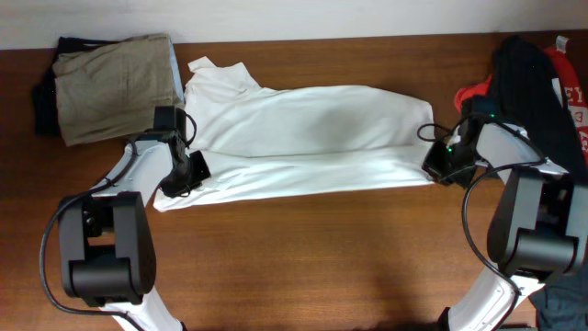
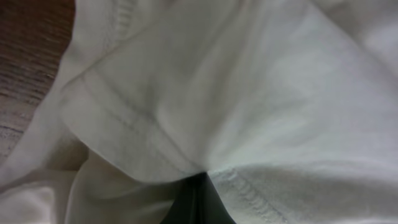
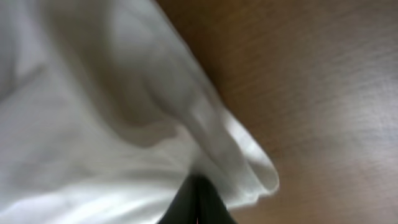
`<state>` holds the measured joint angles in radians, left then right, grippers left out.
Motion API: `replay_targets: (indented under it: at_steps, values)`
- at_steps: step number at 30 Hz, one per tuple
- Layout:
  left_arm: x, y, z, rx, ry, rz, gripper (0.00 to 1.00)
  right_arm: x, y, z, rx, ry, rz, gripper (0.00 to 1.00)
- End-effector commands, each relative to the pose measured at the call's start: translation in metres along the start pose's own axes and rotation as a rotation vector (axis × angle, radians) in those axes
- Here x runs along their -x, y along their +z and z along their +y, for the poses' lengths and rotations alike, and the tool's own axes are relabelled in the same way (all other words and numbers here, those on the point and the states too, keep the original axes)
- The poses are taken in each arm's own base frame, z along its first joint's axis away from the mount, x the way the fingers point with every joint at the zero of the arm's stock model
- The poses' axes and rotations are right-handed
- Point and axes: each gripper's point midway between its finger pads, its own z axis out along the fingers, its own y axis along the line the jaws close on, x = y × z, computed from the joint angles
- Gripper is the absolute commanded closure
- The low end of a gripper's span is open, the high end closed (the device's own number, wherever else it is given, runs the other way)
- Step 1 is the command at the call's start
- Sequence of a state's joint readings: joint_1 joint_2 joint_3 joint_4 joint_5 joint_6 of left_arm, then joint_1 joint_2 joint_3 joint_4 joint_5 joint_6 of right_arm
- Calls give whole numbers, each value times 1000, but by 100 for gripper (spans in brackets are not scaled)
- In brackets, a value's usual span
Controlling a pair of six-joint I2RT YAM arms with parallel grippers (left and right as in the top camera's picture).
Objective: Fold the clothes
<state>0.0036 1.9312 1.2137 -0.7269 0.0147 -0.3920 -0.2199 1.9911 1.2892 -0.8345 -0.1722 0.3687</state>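
Down at the bottom of the left wrist view, the left end effector [image 2: 196, 199] shows only as a narrow dark wedge. A stitched hem of the white T-shirt [image 2: 249, 93] gathers into it, so it is clamped on the fabric, though the cloth hides the fingertips themselves. The shirt fills nearly all of that view, leaving a sliver of brown worktop [image 2: 25, 62] at the upper left.

The right end effector [image 3: 196, 199] looks much the same: a dark sliver at the lower edge, closed on a blurred, rolled edge of the white T-shirt [image 3: 93, 93], with bare worktop [image 3: 323, 93] to the right. The picture is too soft to make out seams.

From overhead, the left end effector [image 1: 184, 170] sits at the shirt's lower left corner and the right end effector [image 1: 439, 165] at its right end. The white T-shirt [image 1: 312, 138] lies stretched between them as a long band across the middle of the worktop [image 1: 322, 257], collar toward the upper left.

Farther out, a folded khaki garment [image 1: 115, 87] rests at the top left on a dark cloth [image 1: 44, 97] that is mostly covered. At the top right a black garment [image 1: 528, 83] lies over a red garment [image 1: 473, 95], which is partly hidden and partly cut off by the frame edge.
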Motion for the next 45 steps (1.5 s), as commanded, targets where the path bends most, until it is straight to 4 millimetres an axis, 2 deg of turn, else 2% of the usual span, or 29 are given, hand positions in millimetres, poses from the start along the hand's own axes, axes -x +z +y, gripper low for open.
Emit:
replay_targets:
  at_steps: [1, 3, 5, 6, 9, 10, 11, 12, 13, 14, 15, 16, 17, 18, 20, 21, 23, 25, 28, 31, 32, 33, 35, 37, 41, 43, 45]
  values:
    - [-21, 15, 31, 108, -21, 93, 99, -21, -2, -61, -227, 193, 64, 96]
    - [-20, 2, 30, 101, -21, 74, 100, -27, -10, -71, -235, 239, 87, 96]
    - [-21, -29, 30, 88, -22, 42, 99, -40, -31, -83, -245, 281, 117, 96]
    - [-29, -43, 32, 91, -18, 51, 100, -46, -46, -83, -242, 286, 110, 96]
    - [-61, -63, 33, 125, -40, 136, 99, -55, -80, -80, -217, 280, 37, 96]
    - [-65, -71, 31, 124, -29, 126, 99, -58, -93, -79, -208, 278, 11, 96]
    - [-63, -87, 26, 121, -28, 69, 99, -60, -110, -77, -193, 274, -37, 96]
    - [-56, -119, 15, 81, -8, -71, 99, -58, -134, -71, -148, 265, -133, 96]
    - [-49, -137, 5, 33, 5, -154, 100, -53, -146, -59, -81, 207, -190, 96]
    - [-37, -155, -9, -32, 32, -255, 99, -46, -152, -34, 38, 86, -224, 94]
    - [-27, -162, -17, -61, 64, -312, 100, -43, -153, -16, 122, 11, -225, 92]
    - [-18, -154, -22, -62, 88, -320, 99, -45, -144, 5, 176, -59, -192, 93]
    - [-16, -139, -25, -52, 116, -288, 100, -48, -132, 14, 170, -93, -157, 96]
    - [-16, -115, -31, -55, 142, -225, 99, -51, -118, 24, 160, -130, -116, 96]
    - [-18, -77, -30, -15, 143, -136, 99, -55, -95, 35, 142, -162, -56, 96]
    - [-21, -56, -28, 10, 144, -82, 99, -52, -78, 39, 130, -176, -31, 96]
    - [-23, -30, -27, 32, 152, -36, 100, -44, -49, 37, 111, -167, 10, 96]
    - [-15, -18, -31, 25, 164, -52, 99, -38, -24, 35, 101, -159, 39, 96]
    - [-12, -4, -32, 28, 168, -48, 99, -41, 6, 22, 41, -134, 104, 96]
    - [-13, 13, -24, 48, 153, -16, 99, -41, 13, 8, -31, -122, 111, 96]
    - [-14, 20, -16, 67, 138, 1, 100, -41, 14, 4, -54, -123, 108, 96]
    - [-14, 31, 1, 102, 107, 29, 100, -41, 18, -10, -117, -97, 92, 96]
    - [-16, 33, 16, 119, 69, 61, 100, -46, 23, -18, -148, -90, 97, 96]
    - [-33, 30, 33, 157, -20, 139, 100, -52, 22, -21, -162, -42, 116, 96]
    - [-64, 13, 41, 214, -62, 252, 99, -62, 12, -33, -230, 55, 133, 96]
    - [-76, -11, 39, 226, -75, 269, 100, -72, -8, -43, -293, 79, 139, 96]
    - [-79, -43, 35, 208, -82, 227, 100, -84, -37, -49, -323, 110, 126, 96]
